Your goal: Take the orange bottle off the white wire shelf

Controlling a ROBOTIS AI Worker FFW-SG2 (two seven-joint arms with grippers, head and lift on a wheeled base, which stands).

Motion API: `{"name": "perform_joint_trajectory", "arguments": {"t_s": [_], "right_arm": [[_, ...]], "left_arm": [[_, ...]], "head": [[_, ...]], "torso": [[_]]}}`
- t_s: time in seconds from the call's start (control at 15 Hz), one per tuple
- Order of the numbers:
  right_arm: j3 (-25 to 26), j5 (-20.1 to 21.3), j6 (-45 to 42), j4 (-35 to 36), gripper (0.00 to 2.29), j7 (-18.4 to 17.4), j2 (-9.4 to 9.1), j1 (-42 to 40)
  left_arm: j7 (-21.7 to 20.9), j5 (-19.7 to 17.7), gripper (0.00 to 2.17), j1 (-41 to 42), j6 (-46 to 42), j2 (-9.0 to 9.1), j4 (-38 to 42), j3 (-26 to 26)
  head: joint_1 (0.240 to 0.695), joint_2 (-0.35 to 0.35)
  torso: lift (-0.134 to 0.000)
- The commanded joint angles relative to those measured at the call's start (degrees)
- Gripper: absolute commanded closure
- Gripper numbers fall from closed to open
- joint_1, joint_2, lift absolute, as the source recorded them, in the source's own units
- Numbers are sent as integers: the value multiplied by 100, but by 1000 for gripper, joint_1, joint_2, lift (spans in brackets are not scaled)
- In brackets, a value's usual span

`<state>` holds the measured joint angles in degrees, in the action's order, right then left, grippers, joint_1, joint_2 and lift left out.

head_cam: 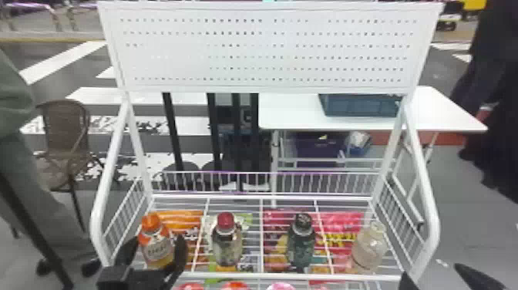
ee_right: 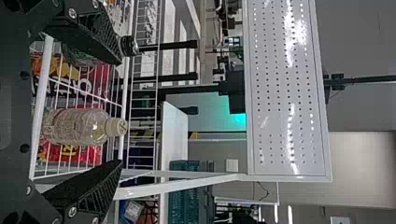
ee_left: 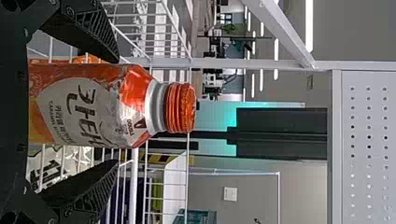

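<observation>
The orange-capped bottle [head_cam: 155,243] stands upright at the left end of the white wire shelf [head_cam: 269,276]. My left gripper [head_cam: 156,247] is open around it, one finger on either side. In the left wrist view the orange bottle [ee_left: 93,106] lies between the spread fingers of the left gripper [ee_left: 116,112], with gaps visible beside it. At the lower right of the head view is my right gripper [head_cam: 431,275], its fingers apart. From the right wrist, the open right gripper [ee_right: 120,112] faces a clear bottle [ee_right: 79,126] standing farther off.
A red-capped bottle [head_cam: 226,241], a dark bottle [head_cam: 301,243] and a pale-capped bottle [head_cam: 369,248] stand along the same shelf. Snack bags lie beneath the wires. White side rails [head_cam: 101,216] and a pegboard panel [head_cam: 266,50] frame the rack; a white table [head_cam: 293,117] is behind.
</observation>
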<state>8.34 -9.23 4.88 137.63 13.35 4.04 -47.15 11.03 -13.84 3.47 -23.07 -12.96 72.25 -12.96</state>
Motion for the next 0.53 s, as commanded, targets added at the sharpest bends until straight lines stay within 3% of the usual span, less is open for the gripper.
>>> {"name": "perform_joint_trajectory", "arguments": {"t_s": [0.0,0.27,0.4,0.47], "right_arm": [[37,-9,1,27,144,0,9,-31],[45,0,1,18,144,0,9,-31],[37,0,1,0,144,0,9,-13],[19,0,1,-9,144,0,9,-4]], "left_arm": [[-31,-31,144,-241,0,4,-299,-75],[-48,-75,154,-382,-18,22,-449,-110],[-48,-110,316,-356,-35,13,-431,-101],[-39,-145,529,-338,-53,4,-405,-101]], "head": [[499,0],[499,0],[499,0],[499,0]], "torso": [[0],[0],[0],[0]]}}
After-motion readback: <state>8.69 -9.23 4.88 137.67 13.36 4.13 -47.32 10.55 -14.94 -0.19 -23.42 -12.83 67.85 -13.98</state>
